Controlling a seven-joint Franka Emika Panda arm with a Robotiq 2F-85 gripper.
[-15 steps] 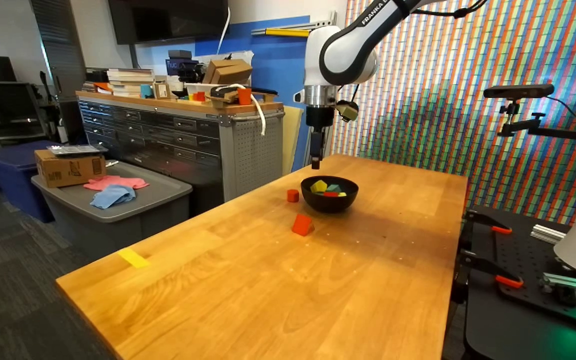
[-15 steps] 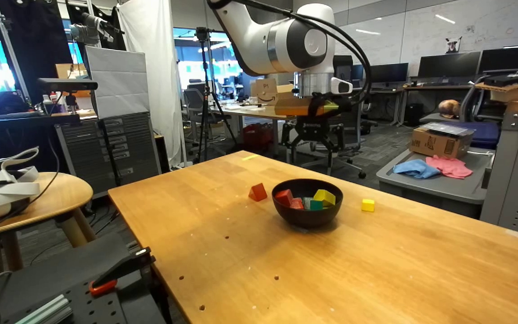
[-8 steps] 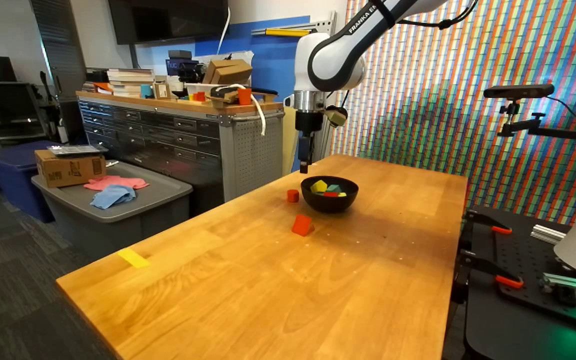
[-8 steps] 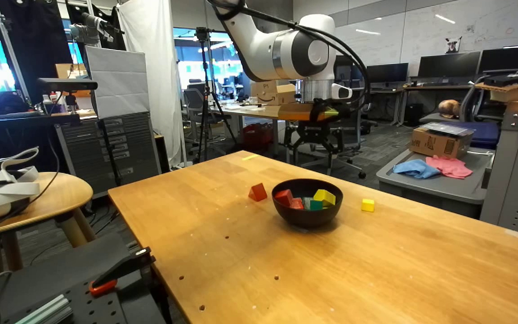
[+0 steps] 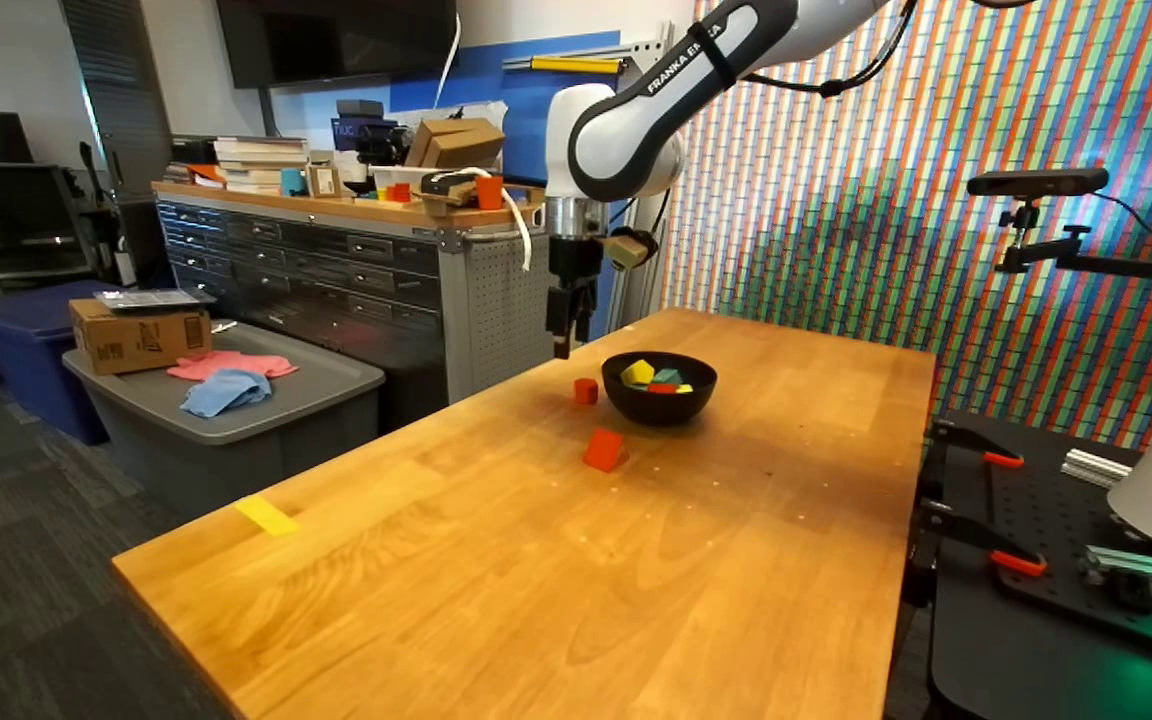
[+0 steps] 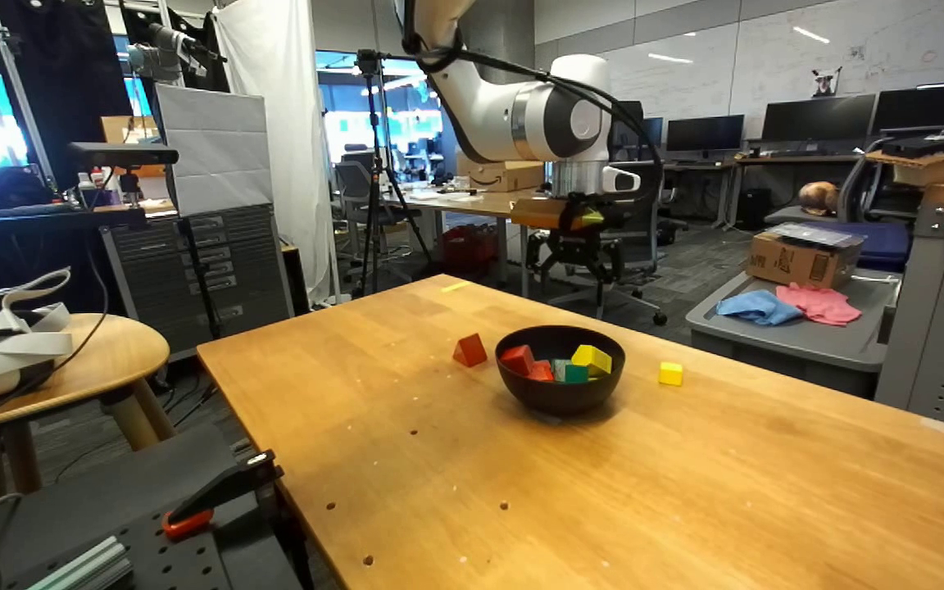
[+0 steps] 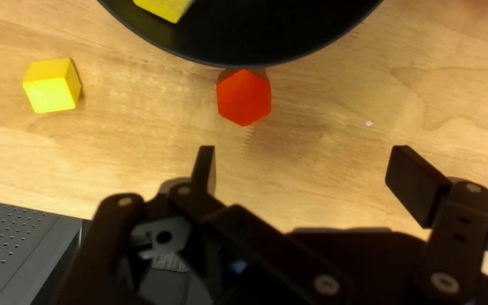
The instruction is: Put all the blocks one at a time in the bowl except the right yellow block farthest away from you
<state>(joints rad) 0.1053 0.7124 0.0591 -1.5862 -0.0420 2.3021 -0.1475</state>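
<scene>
The black bowl (image 5: 658,407) (image 6: 560,395) stands on the table, holding several red, green and yellow blocks (image 6: 592,360). Beside its rim a red cube block (image 7: 244,98) (image 5: 586,391) lies on the wood. A yellow block (image 7: 52,86) (image 6: 670,374) sits apart from the bowl on the table. On the bowl's opposite side rests a red triangular block (image 5: 604,451) (image 6: 470,350), only just peeking into the wrist view's top right corner. My gripper (image 7: 305,169) (image 5: 562,345) hovers above the table near the red cube, its jaws wide apart with bare wood showing between them.
A yellow tape strip (image 5: 267,515) marks the table (image 5: 536,600) near one corner. Past the table's edge stand a drawer cabinet (image 5: 506,310) and a grey tub (image 5: 336,390) with cloths on its lid. Black clamps (image 6: 222,492) grip the robot-side edge.
My gripper has travelled away from behind the bowl toward the red cube's side and sunk a little. It has stayed open, and the blocks and bowl have not moved.
</scene>
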